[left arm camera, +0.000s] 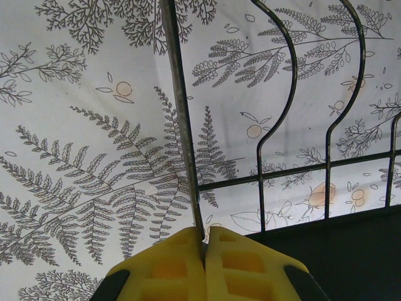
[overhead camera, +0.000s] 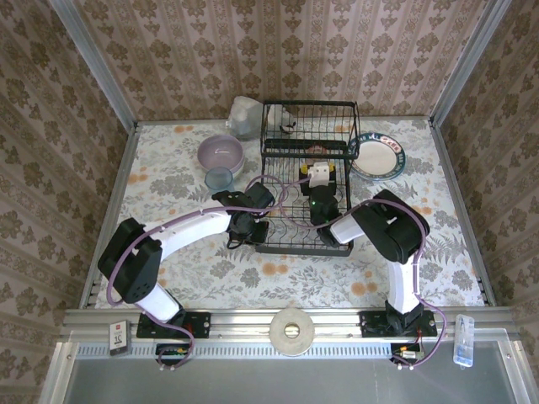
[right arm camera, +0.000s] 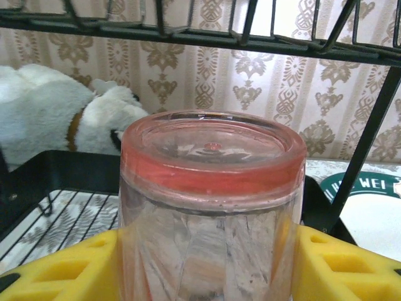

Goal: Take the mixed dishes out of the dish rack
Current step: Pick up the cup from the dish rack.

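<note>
Pink tumbler (right arm camera: 210, 207): between the right gripper's pads over the lower tier of the dish rack (overhead camera: 307, 103), under the upper tier's wires; the thick pink end is up, so I judge it is upside down.
Dish rack: mid-bench, nearer the far edge.
Right gripper (right arm camera: 208, 251): spread to the tumbler's width, one pad on each side, right at its walls; I cannot tell whether they press yet.
Left gripper (left arm camera: 203, 241): pressed together on a rack wire (left arm camera: 182, 125) at the rack's left side, likely steadying it.
Handling: clear, ribbed, hard walls, probably glass or stiff plastic. It looks light, rigid and slick, and it may crack if knocked on the wires.
Where to hold: across the middle of the wall, below the thick pink end, with a firm but modest squeeze.
Risk: the upper tier sits close overhead, so I should draw it out toward the near edge rather than lift it straight up.
Already on the bench (overhead camera: 168, 278): lavender bowl (overhead camera: 221, 152) and grey-blue tumbler (overhead camera: 220, 178) left of the rack, patterned plate (overhead camera: 376, 157) right of it.
</note>
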